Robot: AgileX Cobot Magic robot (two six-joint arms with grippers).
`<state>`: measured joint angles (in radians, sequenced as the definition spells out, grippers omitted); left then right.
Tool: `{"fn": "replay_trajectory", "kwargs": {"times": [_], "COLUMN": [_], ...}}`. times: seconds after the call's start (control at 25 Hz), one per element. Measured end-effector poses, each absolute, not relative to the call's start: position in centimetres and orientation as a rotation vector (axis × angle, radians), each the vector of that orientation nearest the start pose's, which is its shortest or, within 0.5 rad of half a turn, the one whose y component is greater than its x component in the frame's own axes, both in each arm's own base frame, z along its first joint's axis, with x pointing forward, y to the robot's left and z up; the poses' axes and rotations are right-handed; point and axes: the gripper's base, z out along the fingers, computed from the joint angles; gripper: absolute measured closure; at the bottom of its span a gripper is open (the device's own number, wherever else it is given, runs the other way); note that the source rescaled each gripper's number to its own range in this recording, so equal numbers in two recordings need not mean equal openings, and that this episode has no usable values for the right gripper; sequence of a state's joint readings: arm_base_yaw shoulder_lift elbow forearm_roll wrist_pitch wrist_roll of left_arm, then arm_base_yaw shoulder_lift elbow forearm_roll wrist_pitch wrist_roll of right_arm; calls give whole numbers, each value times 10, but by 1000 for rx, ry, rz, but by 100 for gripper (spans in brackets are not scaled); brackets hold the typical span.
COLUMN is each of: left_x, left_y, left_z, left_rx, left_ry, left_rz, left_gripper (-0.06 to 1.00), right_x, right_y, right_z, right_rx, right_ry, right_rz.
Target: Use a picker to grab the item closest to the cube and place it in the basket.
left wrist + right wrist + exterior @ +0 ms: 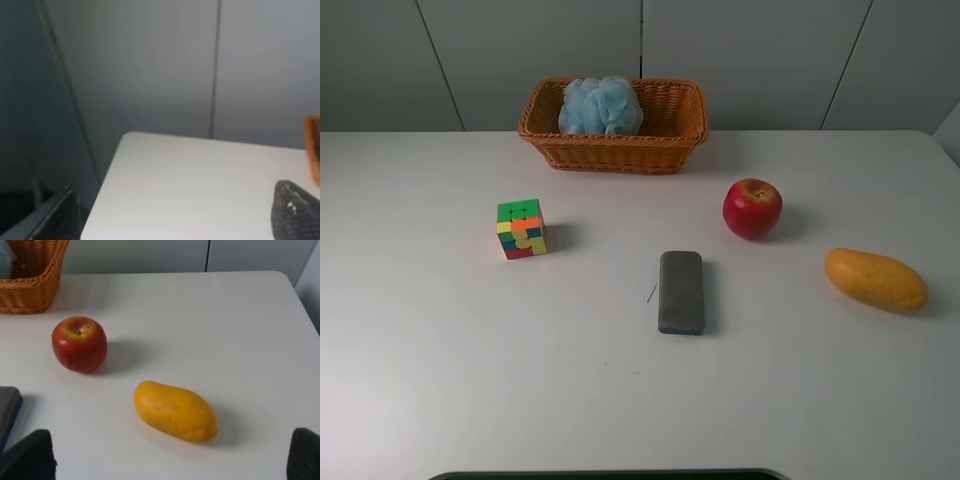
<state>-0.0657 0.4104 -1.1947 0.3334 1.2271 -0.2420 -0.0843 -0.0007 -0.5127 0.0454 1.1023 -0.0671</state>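
A multicoloured cube (521, 228) sits on the white table (440, 350) at the left. A grey rectangular block (681, 291) lies at the centre and is the nearest loose item to the cube. Its corner shows in the right wrist view (7, 410). A wicker basket (650, 147) stands at the back and holds a blue bath puff (601, 106). Neither gripper shows in the high view. My left gripper (175, 222) is open and empty over the table's far left corner. My right gripper (167, 460) is open and empty, short of the mango.
A red apple (752, 208) (79, 343) and a yellow-orange mango (875, 279) (175, 411) lie on the right side. The basket's edge shows in the left wrist view (314, 145) and the right wrist view (30, 285). Grey wall panels stand behind the table.
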Motion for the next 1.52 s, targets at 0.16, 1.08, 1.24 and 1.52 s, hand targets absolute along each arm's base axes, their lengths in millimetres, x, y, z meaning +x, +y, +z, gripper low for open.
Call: {"fn": "replay_trajectory", "kwargs": {"times": [0.16,1.08,1.24,1.52], "left_x": [-33,-9,-9,-9], "left_y": [17,5,5,5], "left_z": [409,279,279,279], "left_rx": [-302,-225,-225,-225], "left_ry": [1889,2049,2049,2049], "left_rz": [137,18,18,18], "left_gripper": [-5,-5,-5,-5], "right_x": [-8,-8,-8,-8], "right_y": [4,4,4,4], "right_z": [277,277,277,277], "right_rx": [14,16,18,20], "right_ry": [2072,2072,2072,2072], "right_rz": [-38,-37,-36,-35]}}
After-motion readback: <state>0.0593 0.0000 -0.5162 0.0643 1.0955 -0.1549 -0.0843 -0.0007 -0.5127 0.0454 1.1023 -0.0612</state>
